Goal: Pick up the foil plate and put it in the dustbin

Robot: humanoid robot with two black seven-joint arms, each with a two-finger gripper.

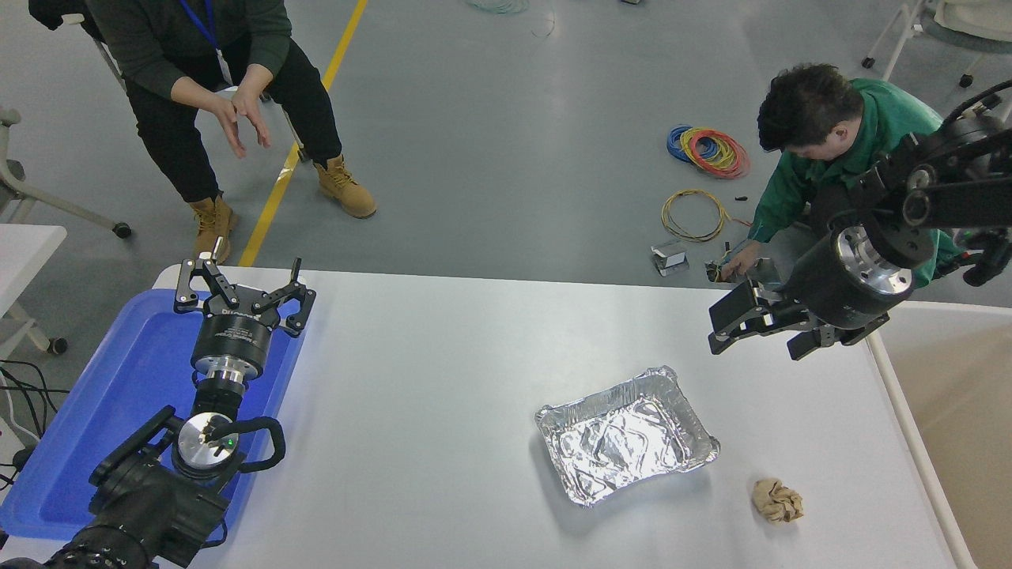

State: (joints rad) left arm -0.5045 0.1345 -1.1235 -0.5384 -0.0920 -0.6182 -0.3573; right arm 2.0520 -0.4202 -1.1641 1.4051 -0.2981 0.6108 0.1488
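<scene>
The foil plate (pixel 626 435), a shiny silver crinkled tray, lies flat on the white table (pixel 443 363), right of centre. My right gripper (pixel 723 322) hangs above the table's far right part, up and to the right of the plate, apart from it; its fingers point down and hold nothing. The dustbin (pixel 961 411), beige with a pale rim, stands past the table's right edge. My left gripper (pixel 241 286) is parked over the blue tray at the lower left, open and empty.
A flat blue tray (pixel 95 411) lies at the table's left edge. A small crumpled tan paper ball (pixel 777 500) lies right of the plate near the front. One person sits at the far left; another crouches at the far right beside cable coils (pixel 709 150).
</scene>
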